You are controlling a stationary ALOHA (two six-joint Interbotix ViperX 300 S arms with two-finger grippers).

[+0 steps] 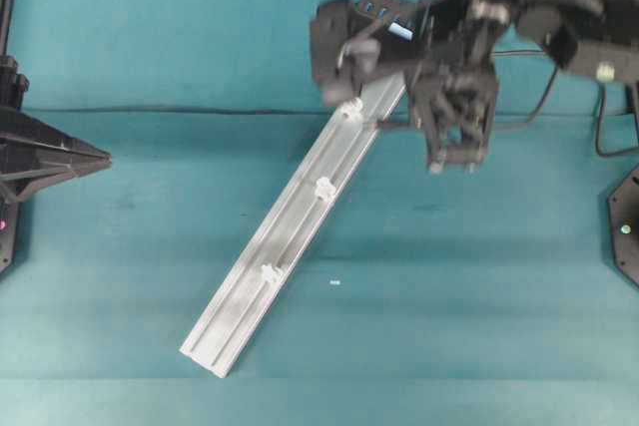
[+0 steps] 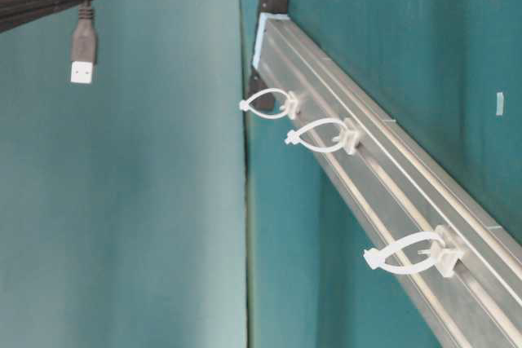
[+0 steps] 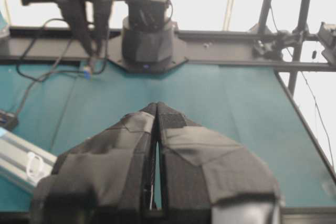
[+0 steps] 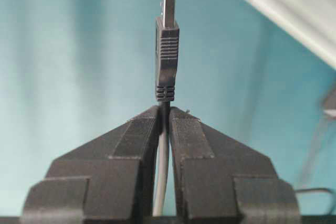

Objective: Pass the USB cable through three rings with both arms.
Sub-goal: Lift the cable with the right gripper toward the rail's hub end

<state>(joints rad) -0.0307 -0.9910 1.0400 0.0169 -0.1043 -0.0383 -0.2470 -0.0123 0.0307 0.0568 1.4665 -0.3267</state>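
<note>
Right pincer (image 4: 164,116) pinches the USB cable (image 4: 167,61); left pincer (image 3: 157,109) pressed together; no readable writing.

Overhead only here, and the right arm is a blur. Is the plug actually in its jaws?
Observer: Yes. The right wrist view shows the right jaws shut on the cable just behind the plug, which sticks out past the tips.
Operator: Any ring threaded?
Observer: No. In the table-level view all three rings on the rail are empty, and the plug hangs apart from them.
Operator: Left arm?
Observer: The left wrist view shows the left jaws shut with nothing between them.
</note>
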